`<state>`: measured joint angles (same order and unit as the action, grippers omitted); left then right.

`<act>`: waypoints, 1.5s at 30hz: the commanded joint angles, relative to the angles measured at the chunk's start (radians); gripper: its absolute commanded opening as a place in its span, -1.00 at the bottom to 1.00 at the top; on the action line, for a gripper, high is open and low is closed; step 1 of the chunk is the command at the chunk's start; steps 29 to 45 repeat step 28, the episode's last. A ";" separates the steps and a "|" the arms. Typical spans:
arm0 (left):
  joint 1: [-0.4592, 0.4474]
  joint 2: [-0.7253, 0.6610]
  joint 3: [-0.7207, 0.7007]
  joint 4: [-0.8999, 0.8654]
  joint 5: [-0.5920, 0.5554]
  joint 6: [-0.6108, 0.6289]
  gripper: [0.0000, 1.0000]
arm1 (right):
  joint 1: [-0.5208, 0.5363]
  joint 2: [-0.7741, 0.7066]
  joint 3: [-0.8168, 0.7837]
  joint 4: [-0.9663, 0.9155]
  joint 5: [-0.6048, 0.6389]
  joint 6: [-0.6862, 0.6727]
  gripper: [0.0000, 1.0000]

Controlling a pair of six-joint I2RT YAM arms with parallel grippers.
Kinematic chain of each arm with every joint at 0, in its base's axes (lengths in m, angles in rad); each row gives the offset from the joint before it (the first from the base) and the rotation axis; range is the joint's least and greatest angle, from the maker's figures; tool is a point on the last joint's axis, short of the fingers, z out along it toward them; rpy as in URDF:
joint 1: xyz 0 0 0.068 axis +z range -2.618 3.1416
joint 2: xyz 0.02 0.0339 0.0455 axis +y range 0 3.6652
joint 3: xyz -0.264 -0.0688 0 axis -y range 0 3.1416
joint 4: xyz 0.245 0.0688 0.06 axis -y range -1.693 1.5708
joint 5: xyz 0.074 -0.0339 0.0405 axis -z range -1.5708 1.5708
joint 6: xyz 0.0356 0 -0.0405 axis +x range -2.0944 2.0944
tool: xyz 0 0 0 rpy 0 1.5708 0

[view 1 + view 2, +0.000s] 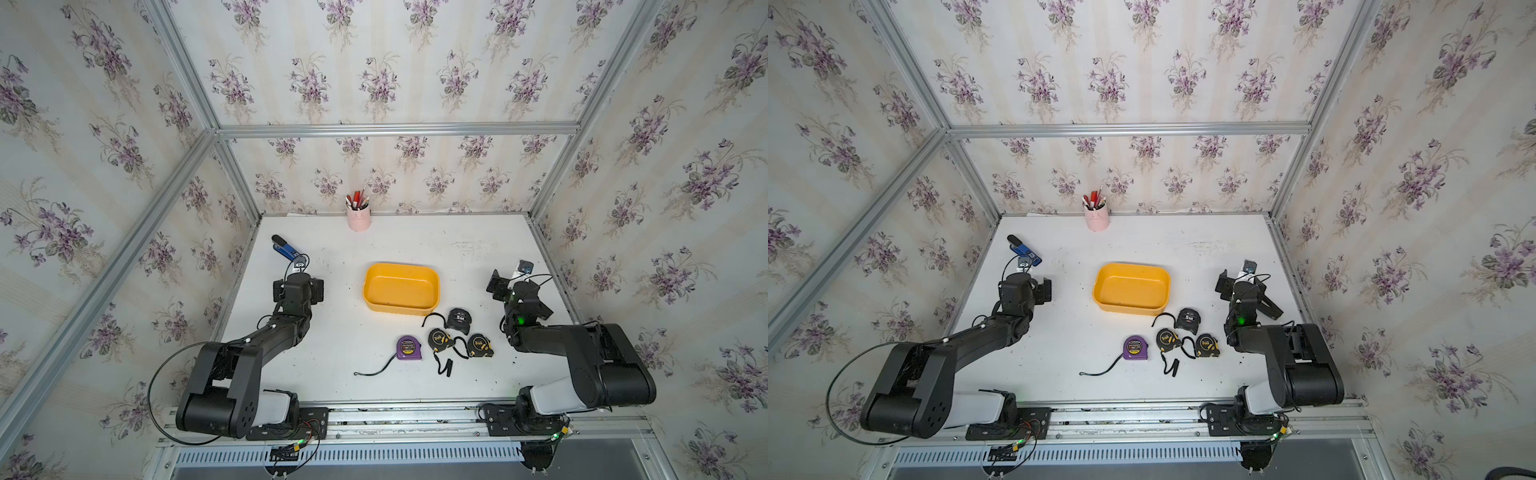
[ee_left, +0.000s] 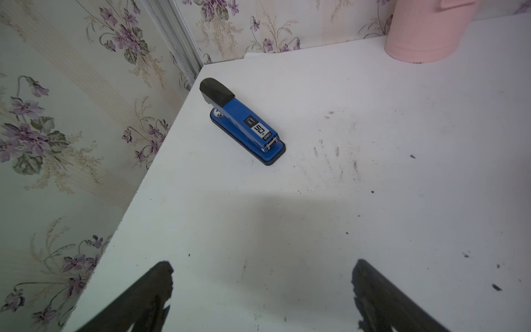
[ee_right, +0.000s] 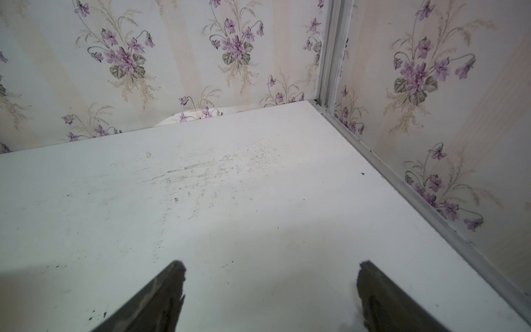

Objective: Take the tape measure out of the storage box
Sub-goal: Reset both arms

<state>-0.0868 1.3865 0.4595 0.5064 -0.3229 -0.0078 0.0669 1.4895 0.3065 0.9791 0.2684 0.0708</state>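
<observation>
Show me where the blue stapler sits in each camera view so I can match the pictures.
In a top view: the stapler lies near the left edge of the table, toward the back.
In a top view: the stapler is in the same spot, left of the middle.
Left wrist view: the stapler lies on the table near the wall corner.
Right wrist view: not in it.
Shared landmark: the pink cup at the back wall.

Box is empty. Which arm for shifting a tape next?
Right, likely: the tapes lie beside the box nearer the right hand; the left hand is open by the stapler, farther off.
</observation>
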 commanded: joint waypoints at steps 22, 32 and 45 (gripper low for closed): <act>0.058 0.108 -0.014 0.188 0.212 0.025 1.00 | 0.007 0.061 -0.099 0.331 -0.029 -0.038 1.00; 0.058 0.108 -0.015 0.189 0.212 0.026 1.00 | 0.007 0.044 -0.097 0.311 -0.031 -0.034 1.00; 0.058 0.108 -0.015 0.189 0.212 0.026 1.00 | 0.007 0.044 -0.097 0.311 -0.031 -0.034 1.00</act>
